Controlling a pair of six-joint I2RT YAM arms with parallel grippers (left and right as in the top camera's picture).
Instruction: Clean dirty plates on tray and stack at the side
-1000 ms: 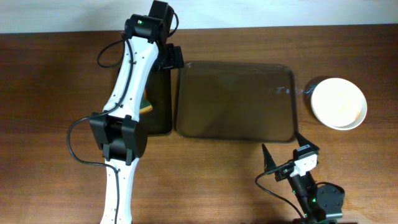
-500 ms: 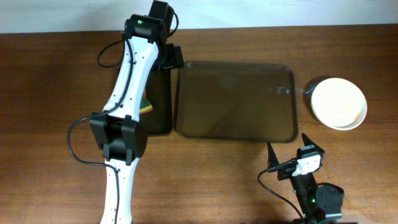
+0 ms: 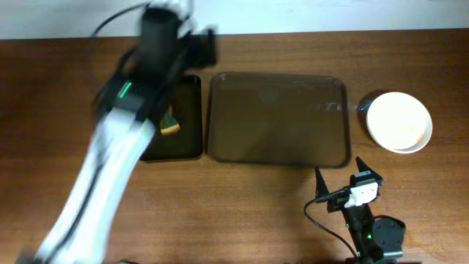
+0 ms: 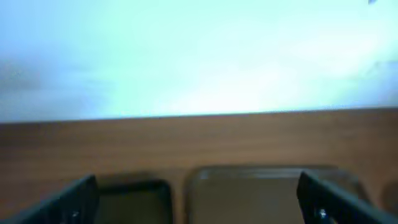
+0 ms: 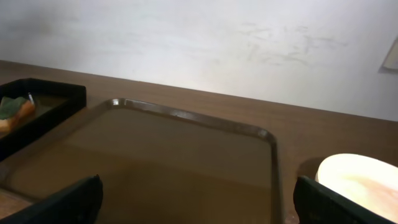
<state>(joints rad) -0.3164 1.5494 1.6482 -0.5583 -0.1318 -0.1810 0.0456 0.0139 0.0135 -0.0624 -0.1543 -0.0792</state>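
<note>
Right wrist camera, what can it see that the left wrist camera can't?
Only the right wrist camera shows the orange sponge in the black tray, the white plate on the table beside the big tray, and the open right gripper. Only the left wrist camera, which is blurry, shows the open left gripper. Both show the big tray, the black tray, the wooden table and the pale wall.
</note>
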